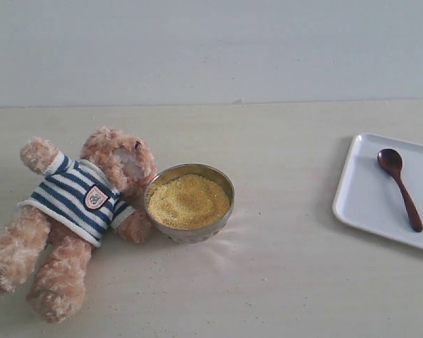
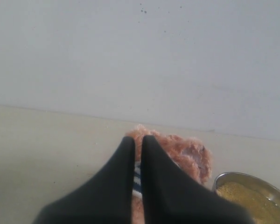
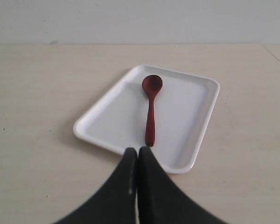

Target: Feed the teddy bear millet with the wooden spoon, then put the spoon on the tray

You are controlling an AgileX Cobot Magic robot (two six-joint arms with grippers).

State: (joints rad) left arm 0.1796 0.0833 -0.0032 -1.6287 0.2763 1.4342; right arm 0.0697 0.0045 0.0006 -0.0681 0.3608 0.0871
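Note:
The teddy bear (image 1: 77, 208) lies on its back at the left of the table, one paw against the metal bowl (image 1: 190, 232). Yellow millet (image 1: 188, 201) fills that bowl. The wooden spoon (image 1: 400, 186) lies on the white tray (image 1: 366, 204) at the right, bowl end toward the far side. Neither gripper shows in the exterior view. My left gripper (image 2: 136, 140) is shut and empty above the bear (image 2: 186, 154), with the millet bowl (image 2: 252, 198) to one side. My right gripper (image 3: 137, 151) is shut and empty, its tips just short of the spoon (image 3: 150, 109) handle's end over the tray (image 3: 102, 121) rim.
A pale wall rises behind the beige table (image 1: 282, 282). The tray runs past the right edge of the exterior view. A few loose grains lie on the table around the metal bowl.

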